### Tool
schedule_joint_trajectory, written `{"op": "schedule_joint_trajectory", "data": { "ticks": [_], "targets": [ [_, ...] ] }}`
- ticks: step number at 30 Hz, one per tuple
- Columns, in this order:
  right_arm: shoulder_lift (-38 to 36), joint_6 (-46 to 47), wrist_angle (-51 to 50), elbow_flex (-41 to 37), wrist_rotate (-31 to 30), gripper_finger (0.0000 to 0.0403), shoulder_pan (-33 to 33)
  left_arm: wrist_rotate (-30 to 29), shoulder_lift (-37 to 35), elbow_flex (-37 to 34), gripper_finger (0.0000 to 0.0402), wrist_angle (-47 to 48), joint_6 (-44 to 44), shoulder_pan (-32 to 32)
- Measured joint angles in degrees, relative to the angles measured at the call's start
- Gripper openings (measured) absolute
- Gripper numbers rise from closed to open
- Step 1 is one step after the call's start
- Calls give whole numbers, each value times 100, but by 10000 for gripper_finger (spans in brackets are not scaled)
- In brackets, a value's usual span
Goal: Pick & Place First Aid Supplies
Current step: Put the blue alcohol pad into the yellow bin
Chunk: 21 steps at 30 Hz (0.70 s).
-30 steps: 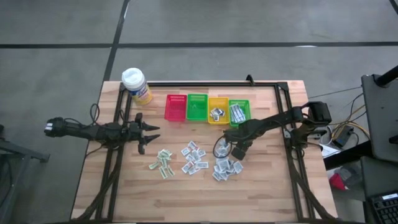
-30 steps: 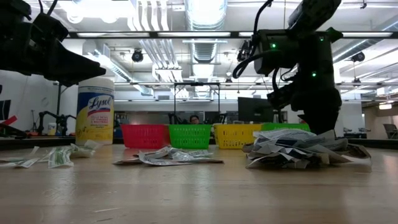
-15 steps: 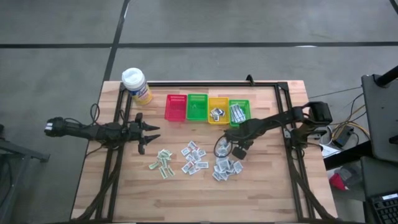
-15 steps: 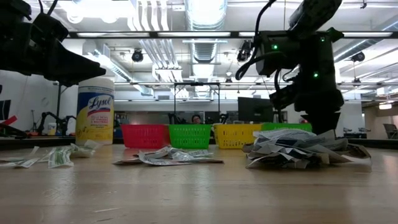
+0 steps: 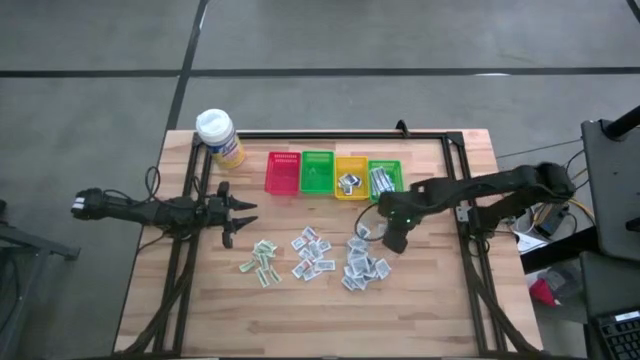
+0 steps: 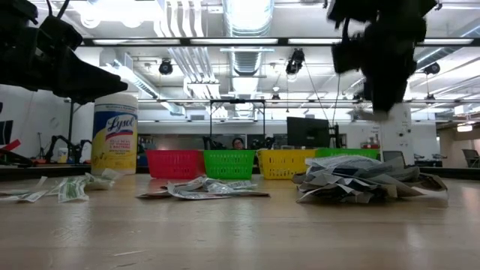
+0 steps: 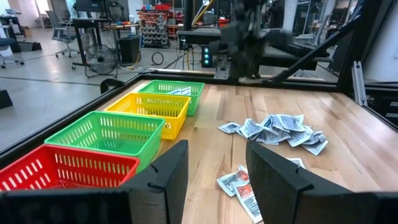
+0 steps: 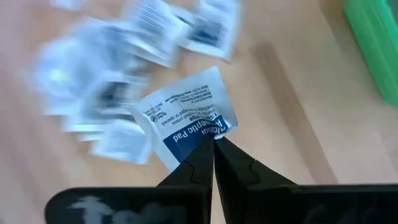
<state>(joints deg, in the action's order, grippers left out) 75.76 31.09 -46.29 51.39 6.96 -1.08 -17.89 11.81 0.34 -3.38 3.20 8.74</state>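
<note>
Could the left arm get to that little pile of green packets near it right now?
Probably yes. The left end effector hangs open beside the green-printed packets, with bare table between them and nothing blocking. The right end effector is busy, shut on a packet.

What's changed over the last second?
The right gripper closed its fingers on one packet and lifted it off the right-hand pile, drawing back toward the baskets. The left gripper stayed put, fingers open; the other piles and the bottle did not move.
</note>
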Motion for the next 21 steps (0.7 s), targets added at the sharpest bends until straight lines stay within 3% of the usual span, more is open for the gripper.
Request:
{"op": "schedule_joint_trajectory", "data": {
  "ticks": [6, 10, 21],
  "targets": [
    [-911, -589, 1162, -17, 694, 8, 0, 0, 3, 0, 158, 0, 1, 2],
    [-1368, -886, 2072, -17, 851, 8, -4, 0, 4, 0, 158, 0, 1, 2],
    [-2024, -1415, 3711, -47, 1479, 8, -4, 0, 29, 0, 158, 0, 3, 0]
  ]
}}
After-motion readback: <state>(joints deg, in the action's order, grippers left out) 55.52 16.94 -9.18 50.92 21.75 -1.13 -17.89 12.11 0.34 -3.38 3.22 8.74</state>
